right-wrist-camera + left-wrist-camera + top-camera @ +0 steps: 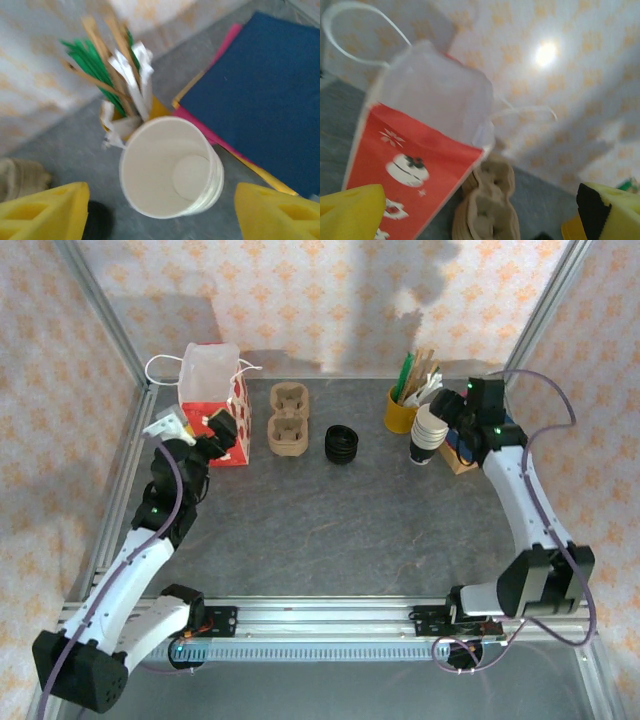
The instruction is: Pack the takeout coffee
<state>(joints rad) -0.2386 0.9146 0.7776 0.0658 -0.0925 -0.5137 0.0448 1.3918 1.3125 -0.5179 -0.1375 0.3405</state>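
Note:
A lidded dark takeout coffee is out of view. A stack of white lidless cups [430,435] stands at the back right, and its open top [170,165] sits between the yellow fingers [45,210] of my right gripper [160,210], which is open just above it [450,410]. A stack of black lids [341,444] rests mid-table. My left gripper [218,430] is open and empty beside the red-and-white paper bag [212,390]. In the left wrist view the bag [415,150] stands open at the left, between my left gripper's [477,212] spread fingers [350,210].
A brown cardboard cup carrier [288,420] [487,210] lies right of the bag. A yellow cup of sticks and straws [400,412] [160,107] stands behind the white cups. Blue and pink flat sheets [260,90] lie at the right edge. Frame posts line both sides.

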